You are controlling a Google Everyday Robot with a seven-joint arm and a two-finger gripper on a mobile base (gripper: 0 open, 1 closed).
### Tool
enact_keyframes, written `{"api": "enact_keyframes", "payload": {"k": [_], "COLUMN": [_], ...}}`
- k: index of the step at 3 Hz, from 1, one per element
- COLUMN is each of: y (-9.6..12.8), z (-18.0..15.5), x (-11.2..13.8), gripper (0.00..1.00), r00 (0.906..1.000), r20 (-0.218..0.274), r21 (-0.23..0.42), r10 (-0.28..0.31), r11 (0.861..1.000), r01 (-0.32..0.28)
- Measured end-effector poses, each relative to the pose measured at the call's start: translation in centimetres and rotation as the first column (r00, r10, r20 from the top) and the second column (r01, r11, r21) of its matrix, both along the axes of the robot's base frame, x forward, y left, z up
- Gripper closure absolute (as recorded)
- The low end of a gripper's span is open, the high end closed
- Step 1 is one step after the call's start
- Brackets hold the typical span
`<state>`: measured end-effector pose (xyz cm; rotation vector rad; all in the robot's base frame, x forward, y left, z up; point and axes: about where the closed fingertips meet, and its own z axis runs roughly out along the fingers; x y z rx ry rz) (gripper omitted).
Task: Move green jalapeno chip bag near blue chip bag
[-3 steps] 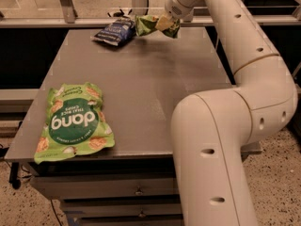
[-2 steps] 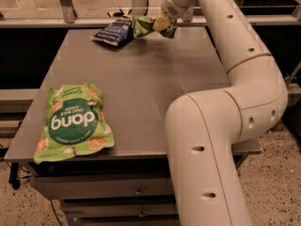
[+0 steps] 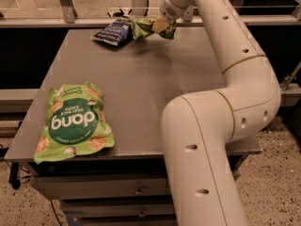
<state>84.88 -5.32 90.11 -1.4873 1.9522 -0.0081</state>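
Note:
The green jalapeno chip bag is just above the far edge of the grey table, crumpled at one end. My gripper is opening at its right end, at the table's back centre. The blue chip bag lies flat on the table right next to the green bag's left end; the two look nearly touching. My white arm reaches in from the lower right over the table's right side.
A large bright green "dang" bag lies at the table's front left corner. A rail and table legs stand behind the far edge. Drawers sit under the table front.
The gripper with the green bag has shifted slightly left, closer to the blue bag. The arm has swung a little left too.

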Motion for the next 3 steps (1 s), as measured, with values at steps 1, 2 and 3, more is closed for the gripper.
{"api": "enact_keyframes", "payload": {"k": [1,2,3], "y": [0.01,0.14,-0.72], "z": [-0.29,-0.35,0.42], "x": [0.02,-0.04,-0.96], "gripper": [0.13,0.0,0.0], "r00": [1.0,0.9999,0.9997], "r20": [-0.007,-0.011,-0.022], "r21": [0.001,0.013,0.082], "r10": [-0.002,0.003,0.01], "r11": [1.0,1.0,0.997], "r01": [0.002,-0.002,-0.009]}}
